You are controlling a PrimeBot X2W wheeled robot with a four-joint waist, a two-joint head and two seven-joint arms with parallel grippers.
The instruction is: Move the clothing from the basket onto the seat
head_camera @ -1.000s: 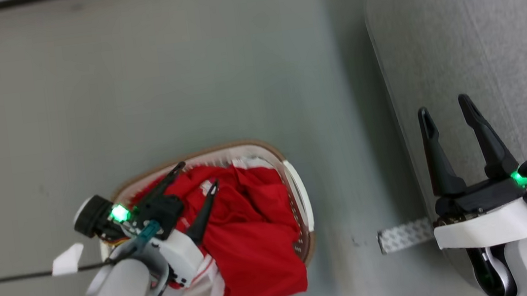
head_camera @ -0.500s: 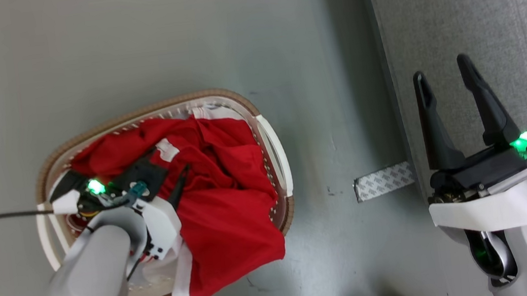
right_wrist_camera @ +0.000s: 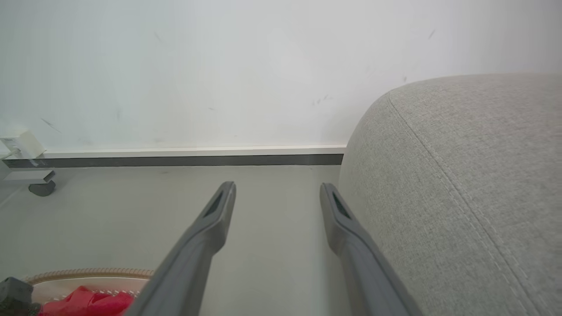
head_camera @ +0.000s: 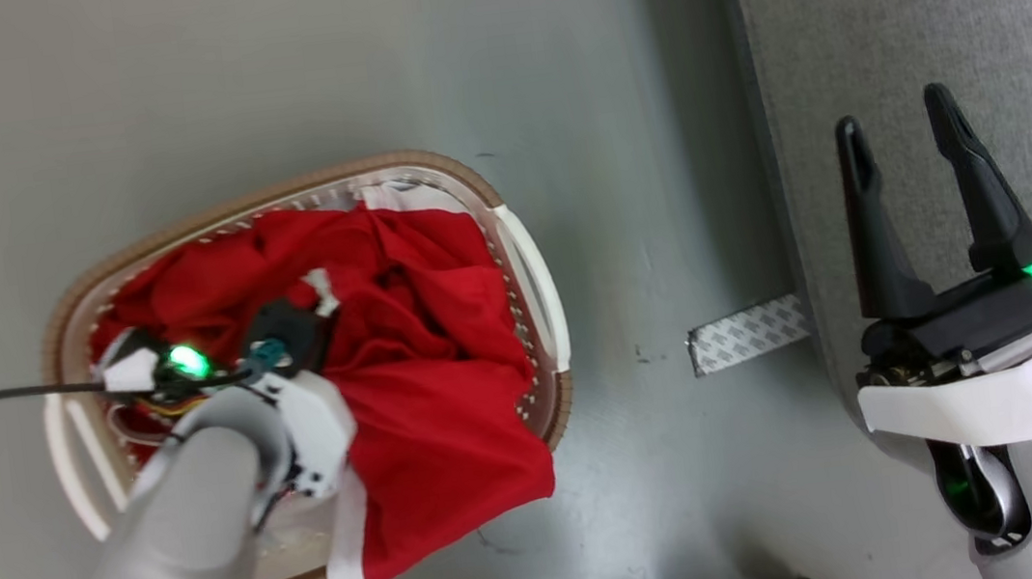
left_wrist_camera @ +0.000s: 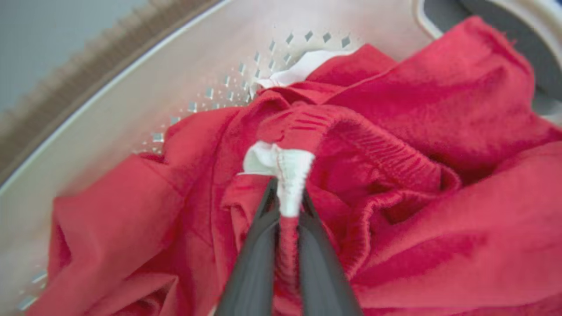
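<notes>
Floor [head_camera: 260, 86] | basket [head_camera: 529, 259] clothing [head_camera: 430, 387] clamped by left end effector [left_wrist_camera: 287, 197] | right end effector [head_camera: 892, 111] spread

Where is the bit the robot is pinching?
Left of the grey sofa sits a cream basket with a brown rim, full of red clothing. In the middle of the heap the left gripper is shut on a small white tab, the only white away from the edges.
</notes>
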